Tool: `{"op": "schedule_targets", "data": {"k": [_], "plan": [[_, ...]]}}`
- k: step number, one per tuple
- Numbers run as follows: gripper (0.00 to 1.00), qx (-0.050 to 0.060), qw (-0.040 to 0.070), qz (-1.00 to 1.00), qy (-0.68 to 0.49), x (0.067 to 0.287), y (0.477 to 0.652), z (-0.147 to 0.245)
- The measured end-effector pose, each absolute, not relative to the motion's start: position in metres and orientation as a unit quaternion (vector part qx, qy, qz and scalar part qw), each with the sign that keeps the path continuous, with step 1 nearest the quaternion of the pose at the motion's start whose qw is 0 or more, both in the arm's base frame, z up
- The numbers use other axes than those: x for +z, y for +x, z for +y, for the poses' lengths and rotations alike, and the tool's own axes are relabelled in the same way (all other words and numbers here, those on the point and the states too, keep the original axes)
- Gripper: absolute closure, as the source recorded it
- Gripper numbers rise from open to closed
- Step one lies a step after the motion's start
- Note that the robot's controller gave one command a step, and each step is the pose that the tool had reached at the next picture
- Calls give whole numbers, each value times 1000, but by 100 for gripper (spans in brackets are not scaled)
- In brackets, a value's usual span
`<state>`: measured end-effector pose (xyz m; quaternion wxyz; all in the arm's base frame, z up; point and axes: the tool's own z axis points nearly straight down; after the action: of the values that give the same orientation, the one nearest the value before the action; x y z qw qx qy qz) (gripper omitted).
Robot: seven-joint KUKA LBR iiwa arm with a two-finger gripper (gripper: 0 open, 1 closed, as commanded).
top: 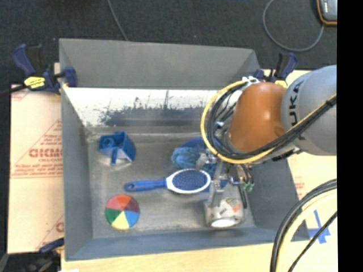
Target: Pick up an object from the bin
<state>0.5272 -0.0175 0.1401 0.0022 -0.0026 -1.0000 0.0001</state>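
Nothing was yet seen lifted: the gripper (pixel 220 181) was placed low at the bin's (pixel 76 186) four o'clock, between brush (pixel 180 182) and clear cup (pixel 225 213), its opening untellable, so grasping and lifting were judged outstanding.

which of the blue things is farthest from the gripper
The blue plastic piece at the far left; the blue brush and the crumpled blue thing lie right beside the gripper.

The silver-grey arm (pixel 315 103) bears black lettering, a glossy orange cover (pixel 255 118) and looped black cables (pixel 207 126).
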Motion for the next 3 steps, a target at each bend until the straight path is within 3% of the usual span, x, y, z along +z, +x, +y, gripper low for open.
{"op": "schedule_targets", "data": {"k": [2,3], "plan": [[0,0,0,-1000,-17,143,525,-22],[0,0,-1,-1000,-6,134,525,-15]]}}
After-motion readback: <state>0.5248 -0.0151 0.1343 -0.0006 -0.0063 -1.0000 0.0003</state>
